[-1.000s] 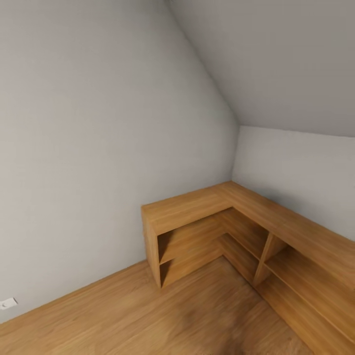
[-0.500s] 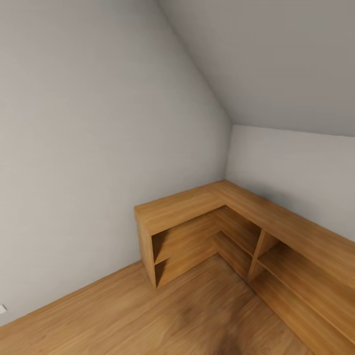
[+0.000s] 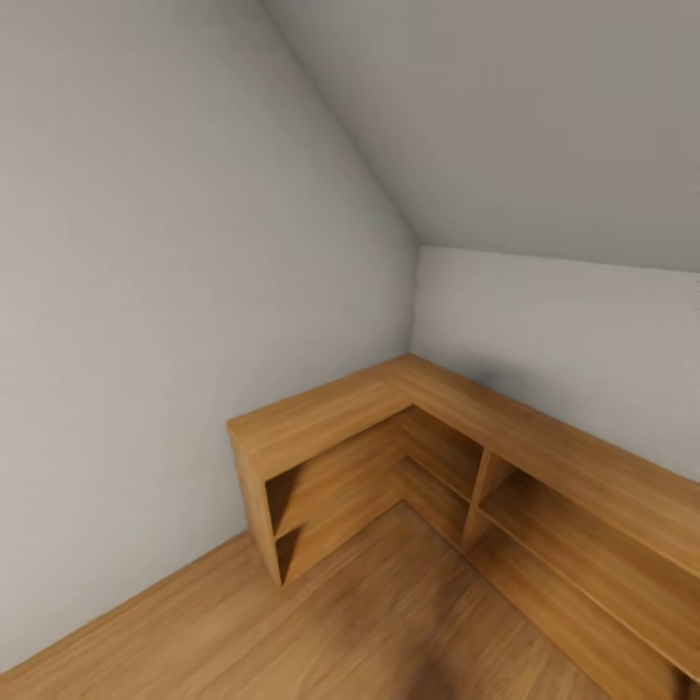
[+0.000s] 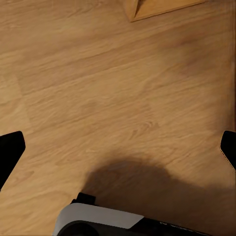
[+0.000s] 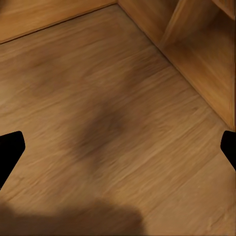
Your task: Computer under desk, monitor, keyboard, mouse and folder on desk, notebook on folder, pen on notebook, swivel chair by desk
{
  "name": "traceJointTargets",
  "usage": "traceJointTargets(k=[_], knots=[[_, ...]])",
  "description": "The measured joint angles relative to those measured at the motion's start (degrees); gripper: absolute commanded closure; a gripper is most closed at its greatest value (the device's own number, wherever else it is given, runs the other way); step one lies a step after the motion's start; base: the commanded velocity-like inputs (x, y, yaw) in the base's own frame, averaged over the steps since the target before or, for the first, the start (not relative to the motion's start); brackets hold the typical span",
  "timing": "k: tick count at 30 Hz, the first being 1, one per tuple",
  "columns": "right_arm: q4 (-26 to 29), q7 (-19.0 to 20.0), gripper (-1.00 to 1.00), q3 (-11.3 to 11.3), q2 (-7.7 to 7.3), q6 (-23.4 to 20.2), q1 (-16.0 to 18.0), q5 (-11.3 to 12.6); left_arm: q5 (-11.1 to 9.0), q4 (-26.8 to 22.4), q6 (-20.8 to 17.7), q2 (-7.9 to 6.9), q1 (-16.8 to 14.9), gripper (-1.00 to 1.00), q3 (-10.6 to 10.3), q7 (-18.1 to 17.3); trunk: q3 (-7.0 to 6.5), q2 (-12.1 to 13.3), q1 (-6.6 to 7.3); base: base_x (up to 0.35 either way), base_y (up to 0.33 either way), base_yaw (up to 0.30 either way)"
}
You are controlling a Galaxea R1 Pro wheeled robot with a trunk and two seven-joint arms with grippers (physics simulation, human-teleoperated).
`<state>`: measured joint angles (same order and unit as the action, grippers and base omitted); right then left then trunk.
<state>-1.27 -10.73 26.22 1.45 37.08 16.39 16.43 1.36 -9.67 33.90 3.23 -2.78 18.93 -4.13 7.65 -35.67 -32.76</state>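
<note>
Both pincers spread, wooden shelving (image 3: 408, 428), floor (image 4: 118, 98)

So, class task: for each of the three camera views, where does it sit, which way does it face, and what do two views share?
Head view: high on the robot, looking down at an L-shaped wooden shelf unit in a room corner.
Left wrist view: faces down at the wood floor; black fingertips and the robot's white base show.
Right wrist view: faces the floor and shelf; fingertips show.
All views share the shelf and floor.

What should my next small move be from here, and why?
Probably keep turning the base to search. The head view faces a room corner with an L-shaped light-wood shelf unit on a wooden floor, with no task item there. Both wrist views look down at bare floor between widely spread fingertips, so nothing is held.
</note>
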Motion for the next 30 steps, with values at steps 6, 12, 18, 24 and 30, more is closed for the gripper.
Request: traceJointTargets(k=[6,12,18,24,30], knots=[[0.0,0.0,-1.0,0.0,0.0,0.0,0.0,0.1,0.0,0.0,0.0,0.0,0.0,-1.0,0.0,0.0,0.0,0.0,-0.02,0.184,0.022,-0.254],[0.0,0.0,-1.0,0.0,0.0,0.0,0.0,0.1,0.0,0.0,0.0,0.0,0.0,-1.0,0.0,0.0,0.0,0.0,-0.03,0.051,0.005,-0.255],[0.0,0.0,-1.0,0.0,0.03,0.0,0.0,0.2,0.0,0.0,0.0,0.0,0.0,-1.0,-0.1,0.0,0.0,0.0,0.0,0.192,0.001,-0.255],[0.0,0.0,-1.0,0.0,0.08,0.0,0.0,0.3,0.0,0.0,0.0,0.0,0.0,-1.0,-0.1,0.0,0.0,0.0,0.0,0.306,0.0,-0.255],[0.0,0.0,-1.0,0.0,0.08,0.0,0.0,0.3,0.0,0.0,0.0,0.0,0.0,-1.0,-0.1,0.0,0.0,0.0,0.0,0.29,0.0,-0.255]])
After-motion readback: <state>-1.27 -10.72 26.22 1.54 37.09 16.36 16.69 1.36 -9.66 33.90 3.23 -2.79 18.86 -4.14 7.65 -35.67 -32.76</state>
